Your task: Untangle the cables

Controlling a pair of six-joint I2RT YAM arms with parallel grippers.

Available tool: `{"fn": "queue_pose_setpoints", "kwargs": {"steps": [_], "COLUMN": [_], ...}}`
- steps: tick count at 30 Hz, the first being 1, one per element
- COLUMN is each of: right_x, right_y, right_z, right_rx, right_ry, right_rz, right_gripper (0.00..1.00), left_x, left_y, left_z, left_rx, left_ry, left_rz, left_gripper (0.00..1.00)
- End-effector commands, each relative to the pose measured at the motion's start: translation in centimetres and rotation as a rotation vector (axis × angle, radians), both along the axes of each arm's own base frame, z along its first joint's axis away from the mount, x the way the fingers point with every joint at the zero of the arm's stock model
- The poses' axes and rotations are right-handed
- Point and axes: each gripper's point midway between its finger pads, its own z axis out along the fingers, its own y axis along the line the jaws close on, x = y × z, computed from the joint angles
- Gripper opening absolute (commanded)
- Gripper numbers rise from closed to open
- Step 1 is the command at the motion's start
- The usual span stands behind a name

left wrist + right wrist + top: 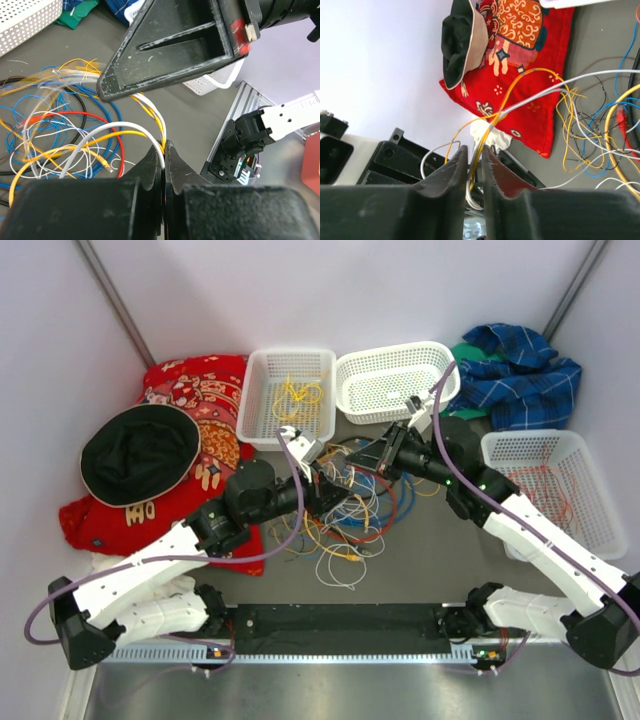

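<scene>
Baskets of white plastic mesh stand along the back of the table (425, 560): the left basket (250, 390) holds a loose bunch of yellow wires (300, 392), the middle basket (395, 408) sits just beside it, and the right basket (500, 445), off by the right arm, holds thin orange and red wires (550, 490). The cables (350, 515) lie as a mixed heap of blue, yellow, white, red and black loops at the table's centre, between the two wrists, spilling toward the near edge. The left gripper (164, 150) is pinched closed on a white strand and a yellow-orange strand of that heap; the right gripper (475, 157) is likewise clamped on yellow and white strands. These held strands stretch across from one gripper to the other, running roughly front to back above the heap. A red patterned cloth (200, 390) with a black hat (140, 452) on it borders the heap on the left, a blue plaid cloth (520, 375) fills the back right corner, and bare grey table shows between the heap and the black rail (340, 620) at the arm bases.
</scene>
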Motion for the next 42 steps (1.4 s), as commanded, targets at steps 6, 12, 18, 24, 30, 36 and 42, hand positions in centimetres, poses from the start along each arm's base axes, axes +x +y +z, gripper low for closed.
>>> {"fn": "queue_pose_setpoints", "kwargs": {"steps": [6,12,18,24,30,36,42], "right_x": [0.0,-1.1,-2.8,-4.5,-5.5,-6.0,-6.1], "right_y": [-3.0,-7.2,-8.4,-8.3,-8.6,-8.5,-8.3], "right_z": [3.8,5.5,5.7,6.9,7.9,7.6,7.0], "right_rx": [-0.108,-0.315,-0.35,-0.29,-0.267,-0.262,-0.259], "right_ry": [-0.199,-0.404,-0.45,-0.464,-0.48,-0.479,-0.467], "right_rz": [-0.082,-0.13,-0.1,-0.059,-0.04,-0.02,-0.006], "right_gripper": [0.0,0.0,0.0,0.0,0.0,0.0,0.0], "left_x": [1.2,5.2,6.0,6.4,6.2,6.4,8.0], "left_y": [1.9,8.0,9.1,6.6,3.3,0.6,-1.1], "left_z": [1.2,-1.5,0.1,1.2,2.4,5.0,6.6], "left_rx": [-0.003,0.16,0.071,-0.018,-0.135,-0.209,-0.204], "left_ry": [-0.018,0.038,-0.004,-0.059,-0.094,-0.184,-0.281], "left_rz": [0.122,0.52,0.593,0.504,0.381,0.279,0.269], "left_gripper": [0.46,0.99,0.99,0.99,0.99,0.99,0.98]}}
